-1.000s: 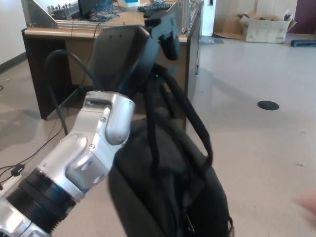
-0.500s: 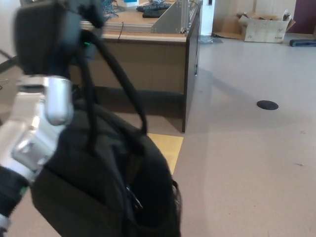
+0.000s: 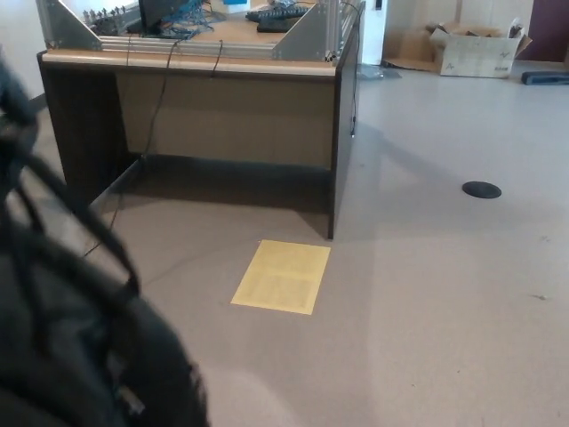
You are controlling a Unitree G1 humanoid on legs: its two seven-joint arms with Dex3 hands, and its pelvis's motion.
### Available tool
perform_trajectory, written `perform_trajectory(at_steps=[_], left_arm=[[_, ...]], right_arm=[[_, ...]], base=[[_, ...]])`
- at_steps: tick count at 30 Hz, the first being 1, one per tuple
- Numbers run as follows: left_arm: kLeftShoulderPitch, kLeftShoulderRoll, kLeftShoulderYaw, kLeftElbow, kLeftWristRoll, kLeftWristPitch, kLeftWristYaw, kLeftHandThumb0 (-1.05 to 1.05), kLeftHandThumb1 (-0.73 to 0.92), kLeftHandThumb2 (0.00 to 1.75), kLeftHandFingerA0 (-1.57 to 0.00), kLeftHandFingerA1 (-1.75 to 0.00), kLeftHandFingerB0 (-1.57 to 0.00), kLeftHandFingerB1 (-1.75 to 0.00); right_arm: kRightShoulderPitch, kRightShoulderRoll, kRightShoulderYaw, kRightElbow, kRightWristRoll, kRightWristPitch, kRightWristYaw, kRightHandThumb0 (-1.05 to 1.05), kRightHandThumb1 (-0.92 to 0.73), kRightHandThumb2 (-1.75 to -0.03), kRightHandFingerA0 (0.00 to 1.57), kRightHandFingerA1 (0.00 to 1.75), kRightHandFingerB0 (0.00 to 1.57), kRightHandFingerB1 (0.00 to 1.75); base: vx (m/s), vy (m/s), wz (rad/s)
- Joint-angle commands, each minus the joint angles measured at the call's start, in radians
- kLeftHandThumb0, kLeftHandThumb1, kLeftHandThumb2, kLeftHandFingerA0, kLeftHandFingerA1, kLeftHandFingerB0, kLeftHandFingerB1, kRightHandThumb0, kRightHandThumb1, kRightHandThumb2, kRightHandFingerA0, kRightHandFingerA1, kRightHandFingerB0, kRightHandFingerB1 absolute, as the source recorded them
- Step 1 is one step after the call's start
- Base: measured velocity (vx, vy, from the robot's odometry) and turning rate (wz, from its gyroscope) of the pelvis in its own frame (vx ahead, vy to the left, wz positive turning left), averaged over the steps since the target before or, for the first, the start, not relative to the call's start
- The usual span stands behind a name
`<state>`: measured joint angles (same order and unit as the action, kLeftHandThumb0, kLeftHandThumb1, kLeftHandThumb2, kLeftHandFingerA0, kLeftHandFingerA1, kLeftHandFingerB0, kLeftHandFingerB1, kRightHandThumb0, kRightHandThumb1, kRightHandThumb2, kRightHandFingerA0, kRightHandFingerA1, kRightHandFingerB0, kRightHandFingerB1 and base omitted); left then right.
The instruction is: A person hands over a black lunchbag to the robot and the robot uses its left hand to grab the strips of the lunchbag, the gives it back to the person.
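Note:
The black lunchbag hangs blurred at the picture's lower left, cut off by the left and bottom edges. Its straps run taut up and to the left, into a dark blur at the left edge. That blur is the rim of my left hand, which stays shut on the straps. Most of the hand and all of the arm are out of frame. My right hand does not show. No person is in view.
A dark wooden desk with metal frames and cables stands ahead. A yellow sheet lies on the floor by its corner. A round floor cap is to the right, and a cardboard box stands far back right.
My left arm has swung far to the left with the lunchbag hanging from it. The silver forearm has left the picture and the bag now shows only at the lower left.

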<state>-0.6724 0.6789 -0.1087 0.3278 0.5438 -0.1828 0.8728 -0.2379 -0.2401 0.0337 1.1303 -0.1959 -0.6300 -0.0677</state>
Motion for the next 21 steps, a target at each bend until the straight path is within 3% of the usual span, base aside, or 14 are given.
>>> perform_trajectory(at_steps=[1,13,14,15,18,19,20,21], left_arm=[[0.150,0.093,0.143,0.007,0.069,-0.255,0.223,-0.12,0.55,0.58,-0.92,-1.75,-0.67,-1.75],[0.176,0.110,0.150,0.164,0.090,-0.366,0.245,-0.09,0.53,0.59,-0.90,-1.75,-0.67,-1.75],[0.199,0.104,0.148,0.166,0.102,-0.364,0.263,-0.10,0.37,0.81,-1.22,-1.39,-1.04,-1.30],[0.216,0.099,0.148,0.169,0.111,-0.371,0.277,-0.10,0.54,0.55,-0.86,-1.75,-0.71,-1.71],[0.253,0.088,0.153,0.173,0.127,-0.383,0.302,-0.10,0.54,0.57,-0.88,-1.75,-0.68,-1.73],[0.278,0.080,0.158,0.180,0.122,-0.392,0.310,-0.10,0.36,0.80,-1.22,-1.38,-1.05,-1.29],[0.292,0.075,0.160,0.188,0.127,-0.390,0.325,-0.10,0.36,0.80,-1.22,-1.38,-1.05,-1.29],[0.300,0.067,0.162,0.191,0.135,-0.377,0.336,-0.08,0.52,0.56,-0.89,-1.75,-0.69,-1.73]], right_arm=[[-0.001,-0.025,-0.004,0.003,0.005,-0.006,0.017,-0.76,-0.83,-0.66,0.46,0.48,0.41,0.42],[0.013,-0.020,0.001,0.000,-0.001,0.002,0.017,-0.71,-0.85,-0.65,0.45,0.45,0.42,0.41],[0.011,-0.021,0.002,0.000,-0.003,0.000,0.015,-0.76,-0.81,-0.67,0.46,0.47,0.41,0.41],[0.010,-0.022,0.004,0.001,-0.006,-0.002,0.011,-0.74,-0.70,-1.10,0.44,0.60,0.31,0.51],[0.010,-0.026,0.003,0.004,-0.006,-0.004,0.008,-0.74,-0.71,-1.11,0.43,0.59,0.31,0.51],[0.009,-0.027,0.006,0.004,-0.010,-0.003,0.004,-0.74,-0.82,-0.67,0.46,0.47,0.41,0.41],[0.007,-0.027,0.007,0.004,-0.012,0.000,0.001,-0.74,-0.82,-0.67,0.46,0.47,0.41,0.41],[0.007,-0.025,0.005,0.003,-0.009,0.000,0.004,-0.74,-0.82,-0.67,0.46,0.46,0.41,0.41]], base=[[0.00,0.000,0.00],[0.00,0.000,0.00],[0.00,0.000,0.00],[0.00,0.000,0.00],[0.00,0.000,0.00],[0.00,0.000,0.00],[0.00,0.000,0.00],[0.00,0.000,0.00]])
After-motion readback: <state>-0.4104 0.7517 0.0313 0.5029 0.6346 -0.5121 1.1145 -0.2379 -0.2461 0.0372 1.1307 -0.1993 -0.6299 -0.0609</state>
